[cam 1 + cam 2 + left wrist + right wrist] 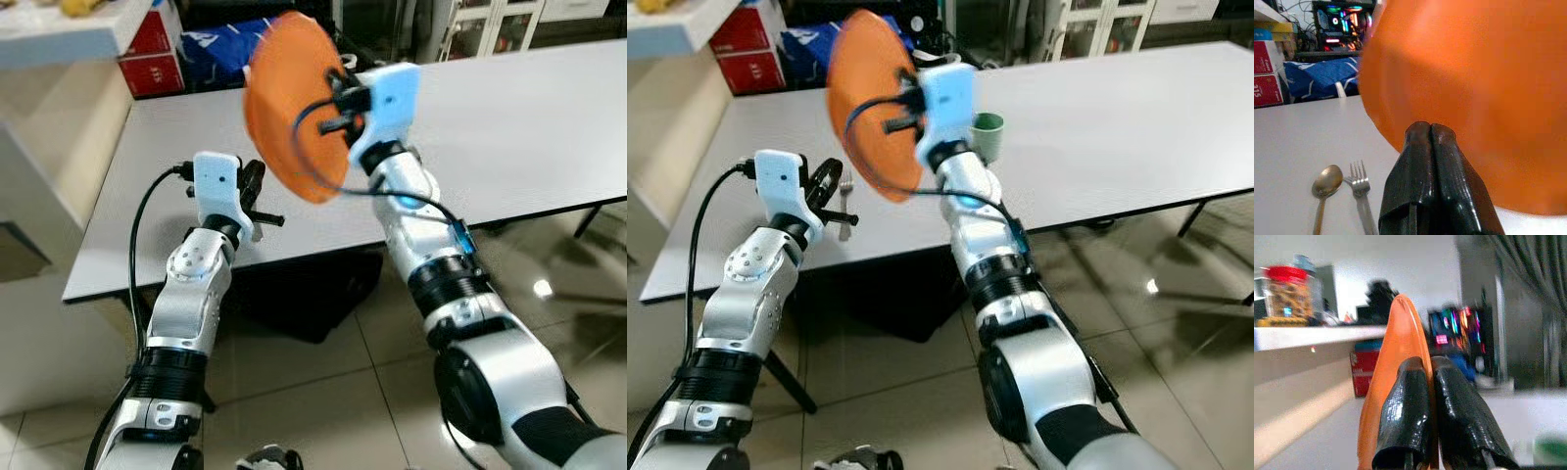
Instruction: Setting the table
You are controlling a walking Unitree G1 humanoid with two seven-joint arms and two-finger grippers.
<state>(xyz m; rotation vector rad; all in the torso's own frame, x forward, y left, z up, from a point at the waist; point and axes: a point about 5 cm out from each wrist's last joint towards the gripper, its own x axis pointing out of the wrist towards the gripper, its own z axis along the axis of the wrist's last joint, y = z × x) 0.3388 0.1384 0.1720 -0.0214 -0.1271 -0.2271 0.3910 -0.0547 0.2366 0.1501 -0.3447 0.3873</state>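
— Orange round plastic plate [294, 108]: where is it?
— Raised on edge above the grey desk [529, 127], rim pinched in the right end effector [1430, 377].
— And the left end effector [1430, 147]?
— Fingers pressed together, empty, near a metal spoon [1326, 182] and fork [1359, 188].

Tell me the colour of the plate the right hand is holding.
Orange: the plate shows best in the left eye view.

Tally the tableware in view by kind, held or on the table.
Plate: 1, orange plate, held on edge above the table by the right gripper
Cup: 1, green cup
Fork: 1, fork
Spoon: 1, spoon
Total: 4
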